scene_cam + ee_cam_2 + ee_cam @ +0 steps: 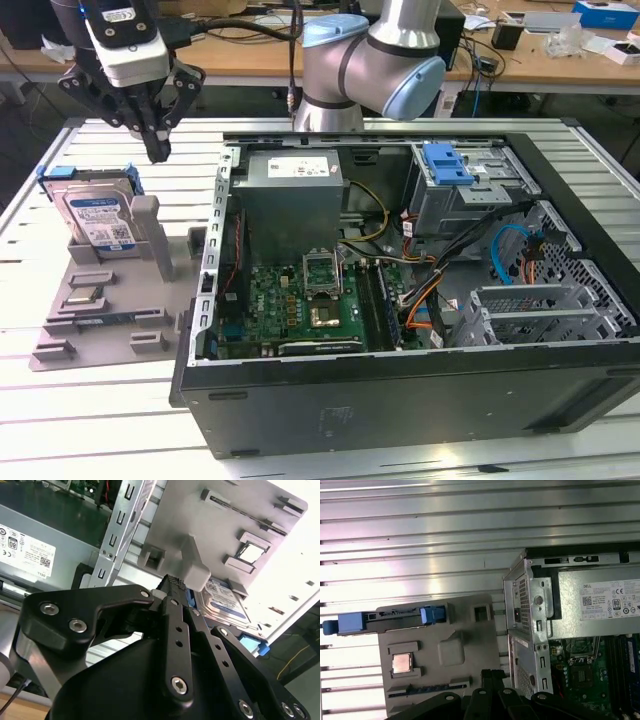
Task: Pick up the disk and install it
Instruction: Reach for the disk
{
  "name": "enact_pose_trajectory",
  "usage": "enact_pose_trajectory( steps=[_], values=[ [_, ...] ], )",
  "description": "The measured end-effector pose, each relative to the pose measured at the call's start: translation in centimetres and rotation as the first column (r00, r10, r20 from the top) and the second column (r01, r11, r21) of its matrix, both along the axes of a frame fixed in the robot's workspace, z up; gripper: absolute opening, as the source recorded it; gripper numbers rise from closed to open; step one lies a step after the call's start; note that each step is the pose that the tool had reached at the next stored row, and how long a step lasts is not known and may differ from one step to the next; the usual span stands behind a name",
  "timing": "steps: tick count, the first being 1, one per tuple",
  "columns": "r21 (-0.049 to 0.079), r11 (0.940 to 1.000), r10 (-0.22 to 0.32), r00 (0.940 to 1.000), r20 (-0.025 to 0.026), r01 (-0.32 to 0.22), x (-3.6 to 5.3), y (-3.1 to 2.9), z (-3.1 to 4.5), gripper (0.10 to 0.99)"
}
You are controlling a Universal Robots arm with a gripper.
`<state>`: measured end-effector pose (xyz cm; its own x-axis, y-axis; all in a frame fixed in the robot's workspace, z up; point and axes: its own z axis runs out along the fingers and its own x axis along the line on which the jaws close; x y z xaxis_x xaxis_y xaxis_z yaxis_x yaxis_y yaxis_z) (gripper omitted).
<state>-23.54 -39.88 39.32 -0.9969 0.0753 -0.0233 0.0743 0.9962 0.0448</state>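
The gripper (158,152) hangs above the grey plastic fixture (110,320) on the slatted metal table (100,420), its black fingers drawn together to a narrow tip with nothing between them; in both wrist views the fingers (172,625) (487,677) also lie closed against each other. The disk (100,215) stands on edge in the fixture's rear slot, leaning back. It is below the gripper, towards the exterior view's left of it, and clear of it. Its face carries a white-and-blue label with barcodes, the print too small to read, and blue rails frame its sides. In the first wrist view the disk (395,620) shows edge-on with a blue rail end at each side, and in the second wrist view its label (225,602) peeks out behind the fixture's upright post. A small square chip (401,662) sits in a pocket of the fixture. Just beside the fixture, to the exterior view's right, lies the open computer case (400,400), with a grey power supply (290,175) bearing a white sticker of barcodes and marks, a green motherboard (290,300) and a blue tab (447,165) on the drive cage.
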Motion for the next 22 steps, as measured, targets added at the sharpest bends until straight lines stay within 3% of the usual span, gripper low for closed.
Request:
enact_pose_trajectory(
  steps=[22],
  values=[
    [0.0,1.0,0.0,1.0,0.0,0.0,-3.34,0.0,-0.01,0.106]
  ],
)
